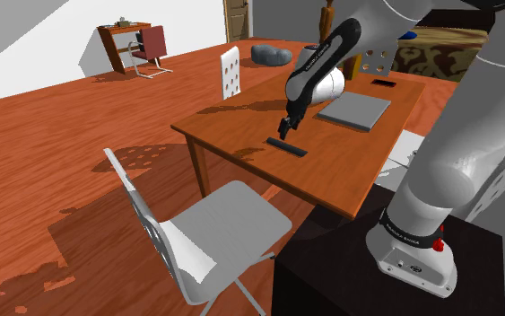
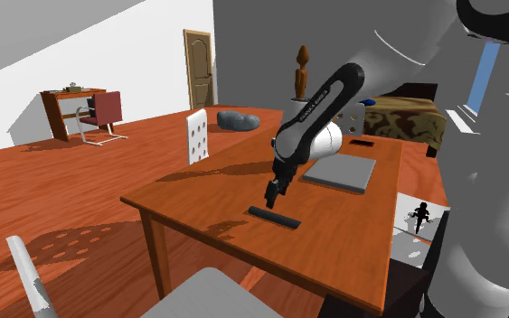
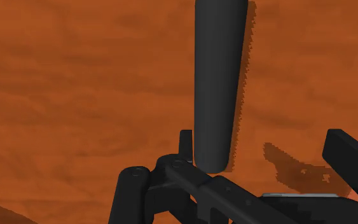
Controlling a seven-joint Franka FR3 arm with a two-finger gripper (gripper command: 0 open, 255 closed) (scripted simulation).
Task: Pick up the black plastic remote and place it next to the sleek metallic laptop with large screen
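- A small desk (image 1: pixel 118 31) with a red chair (image 1: pixel 152 45) just beside it was seen at the shoulder view's far left. It stood about ten o'clock from the bench (image 1: pixel 241 135) and well apart from it across the wooden floor.
- A white chair (image 1: pixel 228 220) was placed at seven o'clock from the bench, its seat near the front edge.
- A second white chair back (image 1: pixel 230 72), pierced with holes, was seen at the bench's far side, at eleven o'clock from the remote (image 1: pixel 287 147). A grey cushion (image 1: pixel 271 54) lay on the floor beyond it.
- The remote, a slim black bar, was laid flat on the bench top. It was at eight o'clock from the laptop (image 1: pixel 355 110), with bare wood between the two.
- The gripper (image 1: pixel 284 133) was held pointing down, just above the end of the remote toward the shoulder view's left.
- In the wrist view the fingers (image 3: pixel 348 156) were seen spread apart, with the near end of the remote between them and not clasped, so nothing was gripped.
- The laptop, grey with its lid closed, was laid flat at two o'clock from the remote.
- A small flat black item (image 1: pixel 384 83) was seen at one o'clock from the laptop, near the bench's far edge.
- A bed (image 1: pixel 440 49) with a patterned cover was seen beyond the bench, at one o'clock from the laptop.
- The black stand (image 1: pixel 322 269) was set at five o'clock from the bench, and the arm's white base was mounted on it.
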